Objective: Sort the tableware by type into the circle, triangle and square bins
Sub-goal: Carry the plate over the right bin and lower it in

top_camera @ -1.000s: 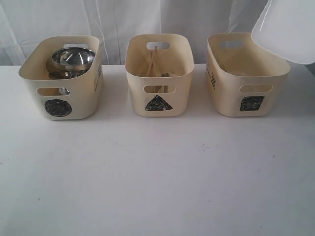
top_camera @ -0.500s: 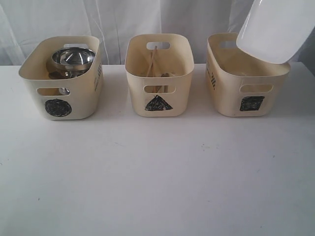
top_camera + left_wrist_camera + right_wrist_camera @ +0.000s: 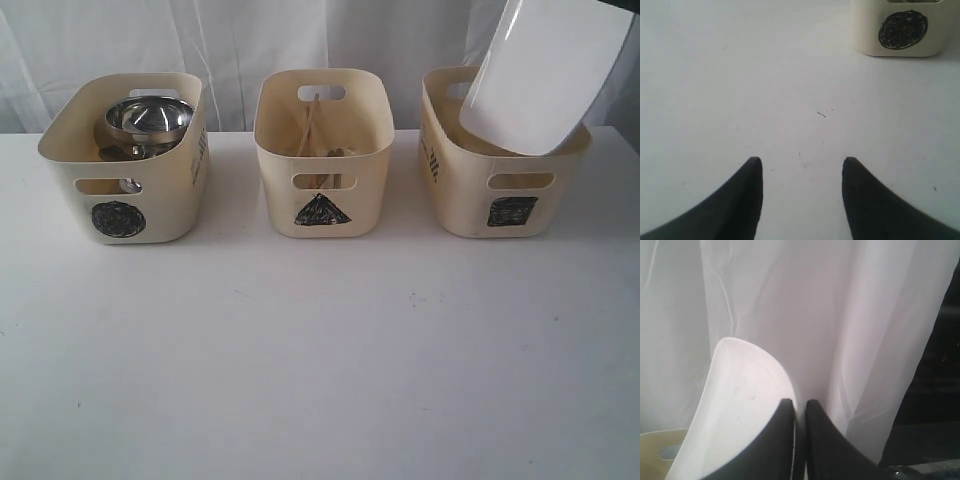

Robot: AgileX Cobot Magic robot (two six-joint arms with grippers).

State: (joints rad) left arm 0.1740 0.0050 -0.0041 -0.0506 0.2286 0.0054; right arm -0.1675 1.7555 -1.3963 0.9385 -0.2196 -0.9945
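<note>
The large white square plate (image 3: 545,70) hangs tilted on edge over the square bin (image 3: 460,195), its lower corner dipping just inside the rim. My right gripper (image 3: 799,402) is shut on the rim of the plate (image 3: 735,410). The circle bin (image 3: 165,205) holds a steel bowl (image 3: 148,118) stacked on other steel pieces. Wooden chopsticks (image 3: 312,125) lean inside the triangle bin (image 3: 275,150). My left gripper (image 3: 801,162) stands open over bare table, well short of the circle bin (image 3: 867,30), and holds nothing.
The three bins stand in a row along the back of the white table (image 3: 320,350). A white curtain (image 3: 240,40) hangs behind them. A dark area (image 3: 940,390) shows past the curtain's edge in the right wrist view.
The plate has swung left and down over the square bin and now stands steeper. The left gripper and the bins have not moved.
</note>
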